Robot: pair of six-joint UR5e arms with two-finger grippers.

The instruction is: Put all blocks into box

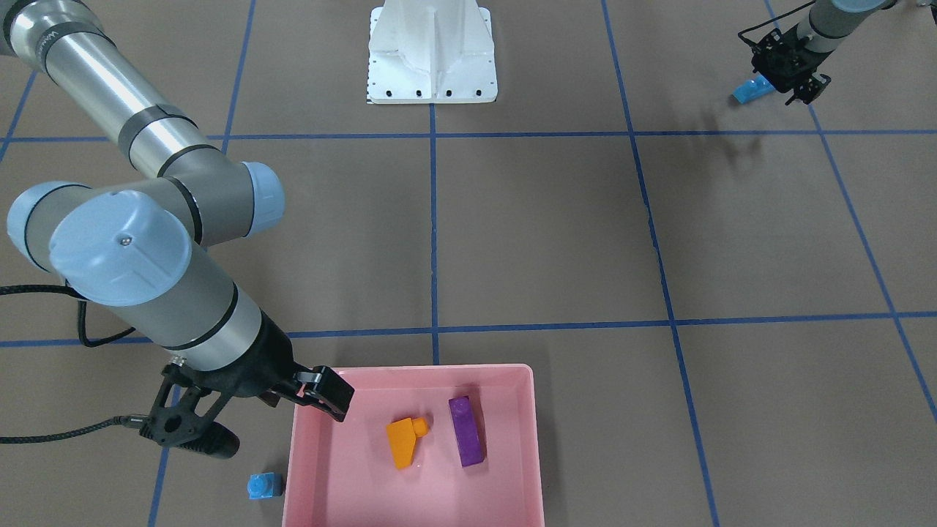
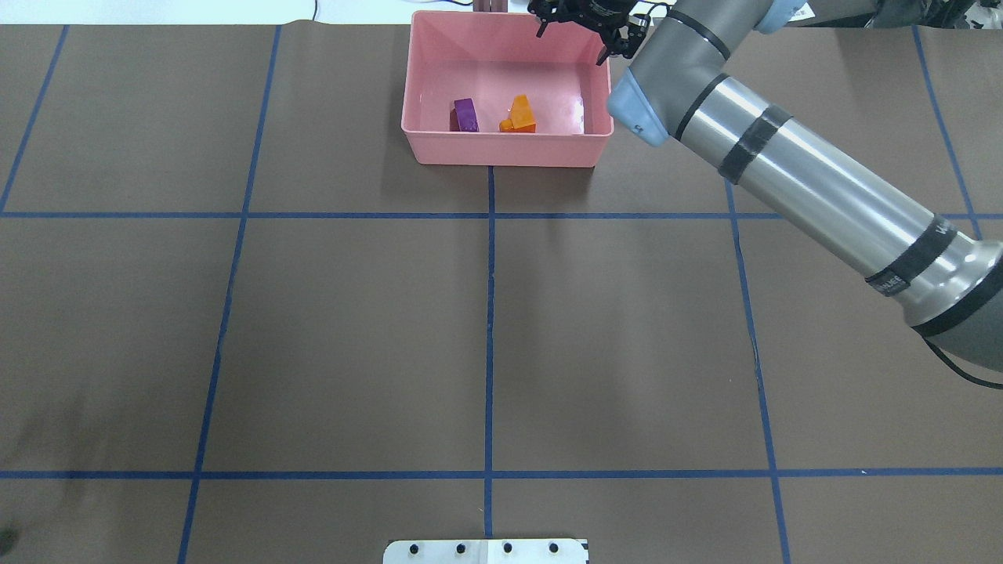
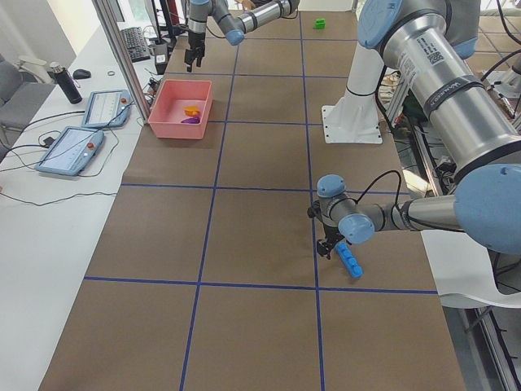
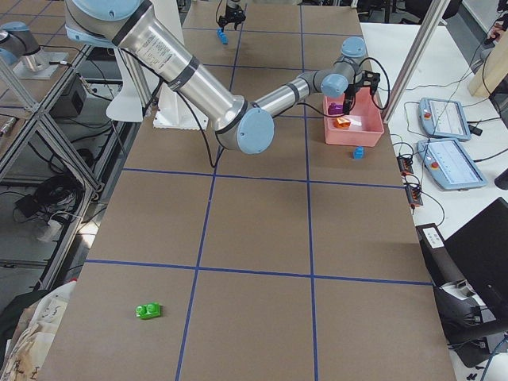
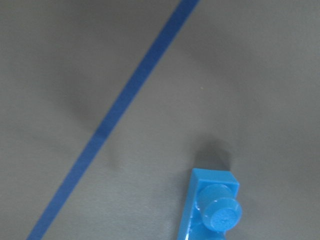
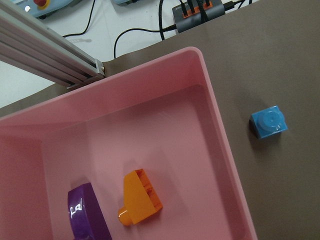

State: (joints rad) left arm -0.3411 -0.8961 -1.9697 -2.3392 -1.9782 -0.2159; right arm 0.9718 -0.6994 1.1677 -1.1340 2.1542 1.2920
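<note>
The pink box (image 1: 417, 372) stands at the table's far edge and holds the orange sloped brick (image 1: 405, 441) and the long purple brick (image 1: 466, 430). My right gripper (image 1: 260, 413) hangs open and empty over the box's corner, also seen from overhead (image 2: 576, 35). The tiny light-blue cube (image 1: 264, 485) lies on the table just outside the box; the right wrist view shows it (image 6: 269, 121) too. My left gripper (image 1: 785, 73) looks open, right beside the long light-blue brick (image 1: 752, 89), which lies on the table (image 5: 210, 210). The green brick (image 4: 148, 310) lies far off at the table's right end.
The white base plate (image 1: 432, 55) stands at the robot's side of the table. Two tablets (image 4: 444, 119) and cables lie beyond the box on a white bench. An aluminium post (image 6: 50, 55) stands close behind the box.
</note>
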